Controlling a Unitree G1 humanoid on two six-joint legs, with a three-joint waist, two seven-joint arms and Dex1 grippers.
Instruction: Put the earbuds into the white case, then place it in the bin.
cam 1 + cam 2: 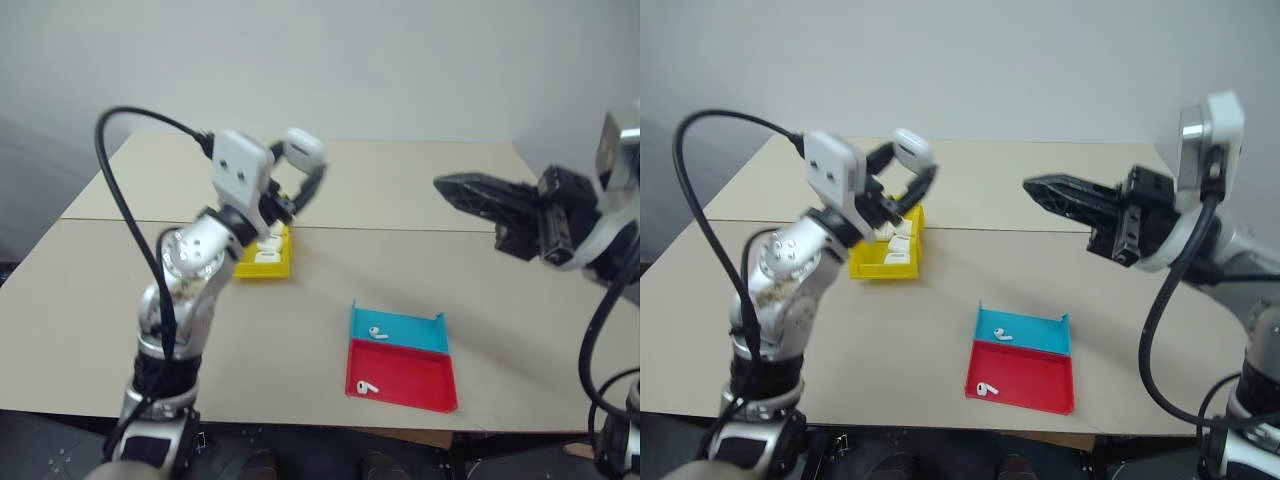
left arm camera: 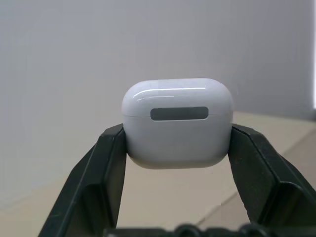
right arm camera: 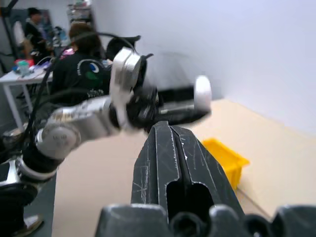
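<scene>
Your left end effector (image 1: 303, 172) is raised above the table (image 1: 120, 300) with the white case (image 2: 177, 122) clamped between its two black fingers (image 2: 106, 163); the lid is closed and the case sits at the fingertips, up in the air above the bin (image 1: 268, 262). The bin is on the table just below and behind that end effector, with other white cases inside it. Nearer the table's front edge, right of the bin, you've got a blue tray (image 1: 400, 330) touching a red tray (image 1: 405, 380). The earbuds are apart: one earbud (image 1: 378, 334) lies in the blue tray, the other earbud (image 1: 367, 387) in the red. Your right end effector (image 1: 445, 186) hovers high above and behind the trays, fingers pressed together, holding nothing, pointing toward the left one.
</scene>
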